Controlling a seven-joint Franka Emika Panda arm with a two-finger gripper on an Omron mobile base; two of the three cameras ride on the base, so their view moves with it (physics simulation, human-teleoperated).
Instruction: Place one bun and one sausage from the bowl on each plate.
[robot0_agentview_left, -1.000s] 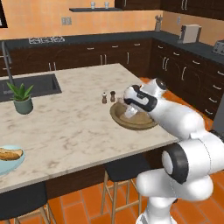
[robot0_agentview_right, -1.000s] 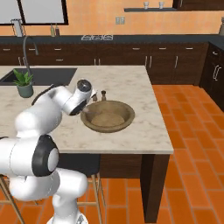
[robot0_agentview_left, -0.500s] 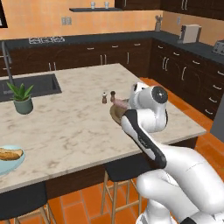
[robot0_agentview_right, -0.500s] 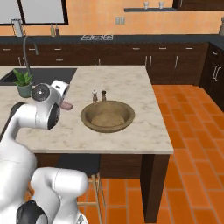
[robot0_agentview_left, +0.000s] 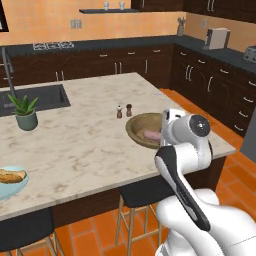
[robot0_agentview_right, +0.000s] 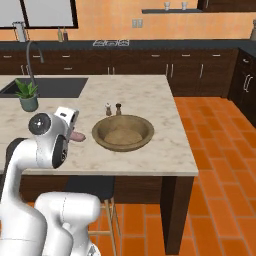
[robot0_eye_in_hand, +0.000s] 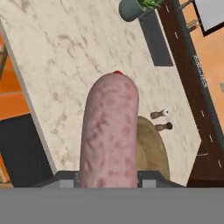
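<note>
Hand view: the end effector (robot0_eye_in_hand: 108, 177) is closed on a sausage (robot0_eye_in_hand: 109, 135), a pinkish-brown one that runs up the middle of the picture from between the two dark tips. Past it lies the pale marbled table (robot0_eye_in_hand: 65, 65), with the rim of the wooden bowl (robot0_eye_in_hand: 155, 151) just beside the sausage and a pair of small shakers (robot0_eye_in_hand: 161, 120) beyond that rim. A potted plant (robot0_eye_in_hand: 135, 6) stands at the far end of the table.

In the left base view the sausage (robot0_agentview_left: 151, 134) shows as a pink end sticking out from the white hand, in front of the near part of the bowl (robot0_agentview_left: 137, 127). The shakers (robot0_agentview_left: 124, 111) stand just to the far left of the bowl. The plant (robot0_agentview_left: 25, 112) sits near the dark sink (robot0_agentview_left: 35, 97) on the left. At the near left edge of the table a pale light-blue plate (robot0_agentview_left: 11, 187) carries a golden-tan bun (robot0_agentview_left: 11, 175); whether anything else lies on it I cannot tell.

In the right base view the sausage (robot0_agentview_right: 77, 136) pokes out of the hand to the left of the bowl (robot0_agentview_right: 123, 132), clear of its rim and over the table (robot0_agentview_right: 150, 100). The bowl's inside looks bare wood from here. The shakers (robot0_agentview_right: 113, 109) stand just beyond it.
</note>
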